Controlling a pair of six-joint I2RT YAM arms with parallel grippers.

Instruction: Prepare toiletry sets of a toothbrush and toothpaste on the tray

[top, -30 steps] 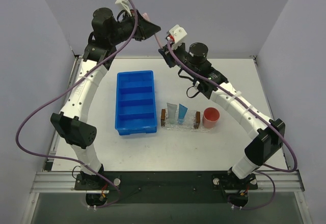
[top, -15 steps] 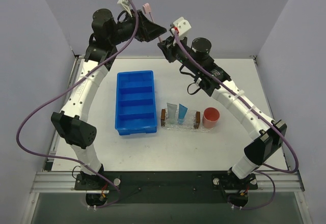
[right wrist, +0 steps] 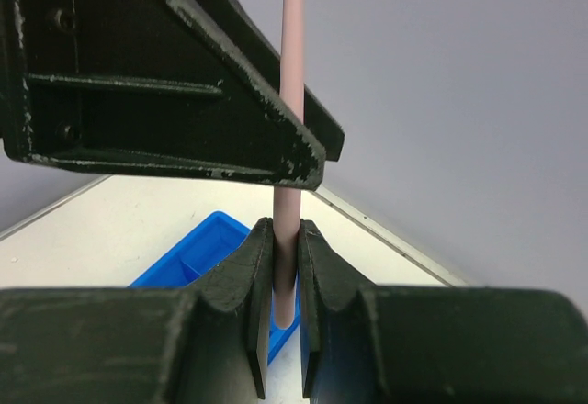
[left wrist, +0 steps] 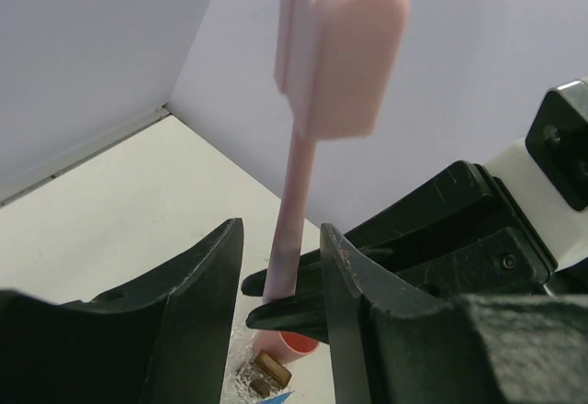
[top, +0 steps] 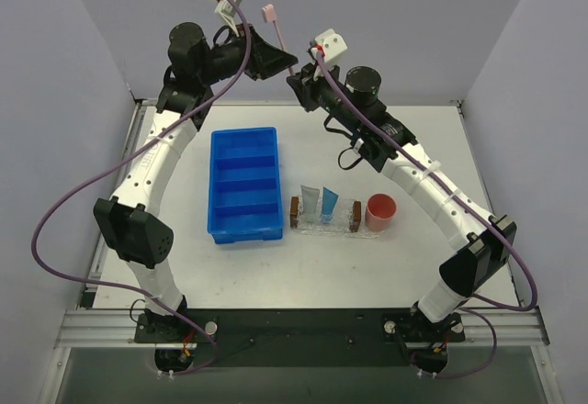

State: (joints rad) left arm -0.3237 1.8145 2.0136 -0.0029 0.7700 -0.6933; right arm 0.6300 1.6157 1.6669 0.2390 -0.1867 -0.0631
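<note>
Our right gripper point(right wrist: 285, 239) is clamped on the lower stem of the toothbrush point(right wrist: 292, 73), which stands nearly upright in the air with its head on top. Our left gripper point(left wrist: 280, 230) brackets the same stem slightly higher. Its jaws are parted, with a sliver of gap on either side of the pink stem, so we judge it is not gripping.

In the overhead view the two grippers meet at the top centre of the frame, against the back wall. The tray point(top: 323, 229) lies well below them, just right of centre, with the two tubes of toothpaste point(top: 310, 202) side by side between its brown end blocks. The blue bin point(top: 244, 184) sits to its left and the red cup point(top: 380, 211) just beside its right end.

We read this as a mid-air hand-over, with the right arm now carrying the load. Next, the left jaws must close on the stem and the right gripper let go. Then we bring the brush down, turn it flat and set it beside the tubes, where room looks tight.
</note>
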